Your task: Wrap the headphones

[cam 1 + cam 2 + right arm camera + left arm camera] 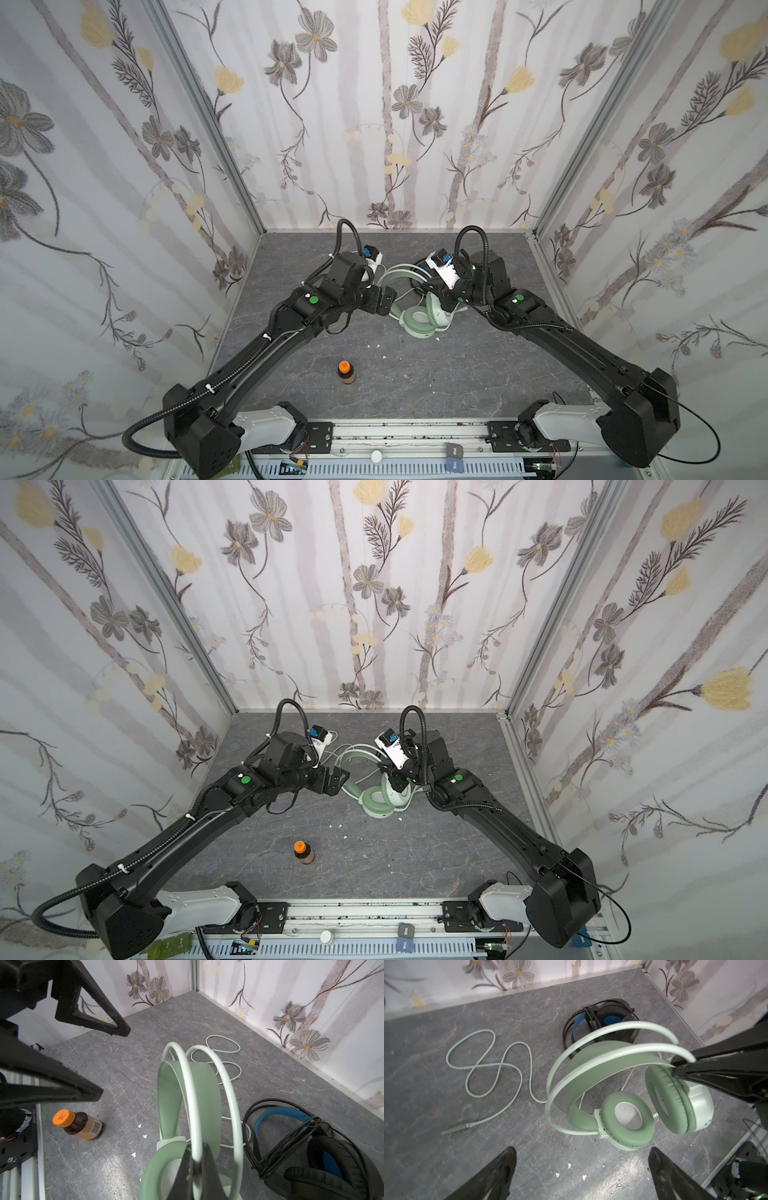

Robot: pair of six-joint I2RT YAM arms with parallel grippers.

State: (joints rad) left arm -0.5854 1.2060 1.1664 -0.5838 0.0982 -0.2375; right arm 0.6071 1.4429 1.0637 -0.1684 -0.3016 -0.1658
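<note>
Two fingers (209, 1172) tight on mint-green headphones (205, 1093)

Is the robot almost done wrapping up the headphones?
About halfway. The black headphones look done: their black cable is bundled round the headband. The right gripper is shut on a hoop of the green headphones. Their pale cable lies loose in loops on the table, not yet wound. The left gripper is open and empty.

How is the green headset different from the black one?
The green headset is pinched by the right end effector; the black headset lies untouched. The green headset's pale cable sprawls loose; the black headset's dark cable is bundled around it. Both are corded over-ear headsets.
</note>
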